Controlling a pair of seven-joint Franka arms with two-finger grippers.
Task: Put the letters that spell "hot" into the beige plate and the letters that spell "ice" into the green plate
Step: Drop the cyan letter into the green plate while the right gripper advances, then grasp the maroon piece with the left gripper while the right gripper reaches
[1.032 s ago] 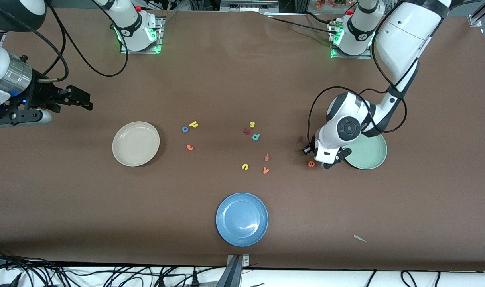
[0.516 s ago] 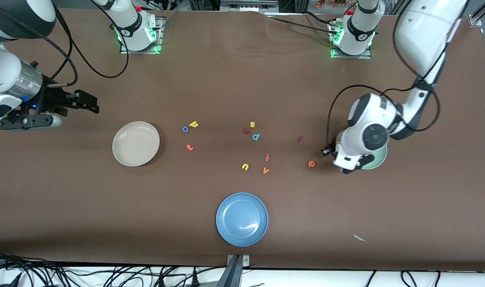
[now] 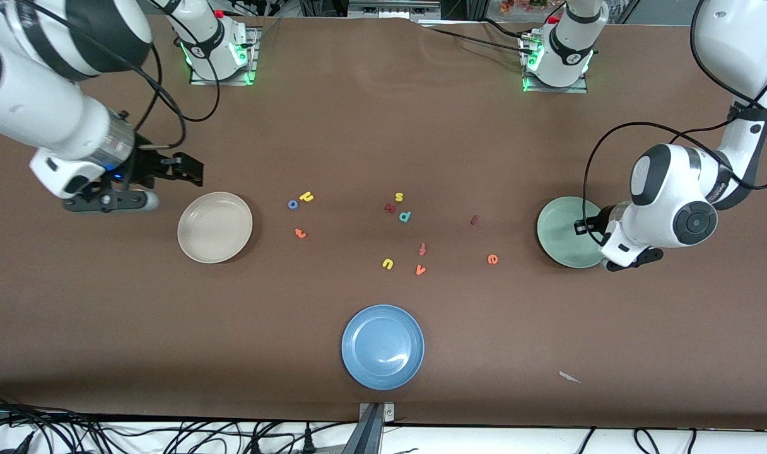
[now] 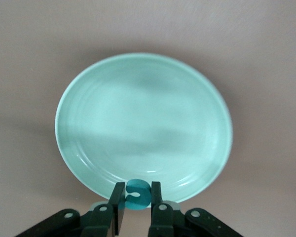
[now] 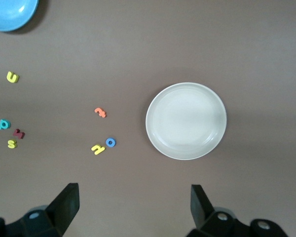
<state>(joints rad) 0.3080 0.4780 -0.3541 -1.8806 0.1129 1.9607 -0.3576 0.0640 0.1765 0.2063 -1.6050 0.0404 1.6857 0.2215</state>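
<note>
My left gripper [image 4: 135, 207] is pinched nearly shut on the teal c [image 4: 137, 193], hanging over the edge of the green plate [image 3: 557, 243] at the left arm's end of the table. The c looks like foam – light, soft, squashes between the pads, so a light pinch across its outer side edges seems enough; it may cling to a pad on release. Orange e [image 3: 492, 259] lies on the table near the plate, dark red i [image 3: 474, 220] a bit farther from the camera – both tiny, best taken across the thin sides. My right gripper [image 5: 133, 202] hangs wide open, empty, beside the beige plate [image 3: 194, 249]; blue o [image 3: 292, 204], yellow h [image 3: 306, 197], orange t [image 3: 300, 233] lie loose near it
</note>
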